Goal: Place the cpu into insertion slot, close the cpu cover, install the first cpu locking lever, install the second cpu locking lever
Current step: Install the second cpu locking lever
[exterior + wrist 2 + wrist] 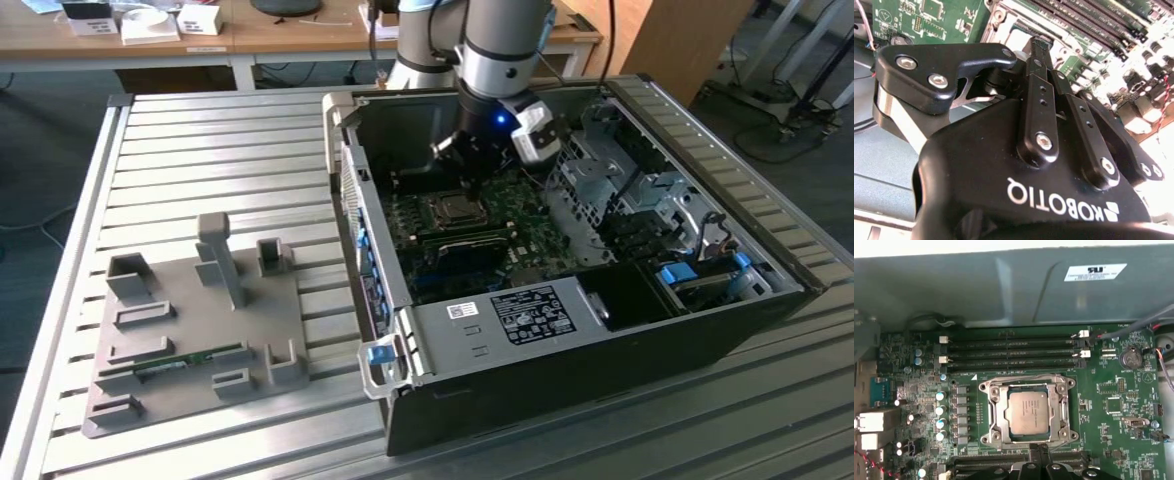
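The cpu (1026, 412), a silver-grey square chip, lies in the insertion slot (1070, 384) on the green motherboard (1114, 440). The cpu cover (998, 415), a silvery frame with a centre window, lies flat over the chip's edges. A thin wire lever (1024, 376) runs along one side of the socket. My gripper (1040, 450) is shut with nothing visibly between its fingers, its tips right at the socket's edge. In the exterior view my gripper (469, 182) hangs inside the open computer case just above the socket (454, 208). In the second wrist view its fingers (1040, 42) meet by the socket's metal (1014, 30).
Long black memory slots (1011, 352) flank the socket. The case wall (1004, 290) stands close beyond them. A grey metal box with a white label (531, 310) and a drive cage (627, 190) fill the case's other parts. A grey fixture plate (187, 330) lies on the slatted table.
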You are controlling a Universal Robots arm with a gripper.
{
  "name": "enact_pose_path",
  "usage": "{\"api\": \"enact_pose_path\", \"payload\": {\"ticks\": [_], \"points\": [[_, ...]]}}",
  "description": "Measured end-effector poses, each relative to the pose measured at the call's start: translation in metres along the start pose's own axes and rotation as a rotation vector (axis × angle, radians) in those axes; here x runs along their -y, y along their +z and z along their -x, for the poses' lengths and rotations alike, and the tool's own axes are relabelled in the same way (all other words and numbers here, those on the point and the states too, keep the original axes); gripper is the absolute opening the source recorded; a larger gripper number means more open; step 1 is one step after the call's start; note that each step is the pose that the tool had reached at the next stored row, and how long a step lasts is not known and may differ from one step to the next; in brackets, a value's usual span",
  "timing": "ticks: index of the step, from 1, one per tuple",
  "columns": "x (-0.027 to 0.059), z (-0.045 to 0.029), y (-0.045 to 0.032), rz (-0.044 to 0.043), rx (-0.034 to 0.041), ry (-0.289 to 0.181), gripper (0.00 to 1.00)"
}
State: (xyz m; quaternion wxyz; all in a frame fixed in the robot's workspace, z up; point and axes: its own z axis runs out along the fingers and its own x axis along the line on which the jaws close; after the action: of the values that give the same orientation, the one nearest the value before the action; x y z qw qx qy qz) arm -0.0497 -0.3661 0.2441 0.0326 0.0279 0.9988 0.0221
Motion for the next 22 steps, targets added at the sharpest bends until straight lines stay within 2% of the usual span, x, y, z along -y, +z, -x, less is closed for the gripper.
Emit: {"api": "enact_pose_path", "payload": {"ticks": [12, 22], "points": [[0.0091, -0.0003, -0.0004, -0.0001, 0.0, 0.0, 0.11], [0.0104, -0.0089, -0.0006, 0.0, 0.001, 0.0, 0.11]]}}
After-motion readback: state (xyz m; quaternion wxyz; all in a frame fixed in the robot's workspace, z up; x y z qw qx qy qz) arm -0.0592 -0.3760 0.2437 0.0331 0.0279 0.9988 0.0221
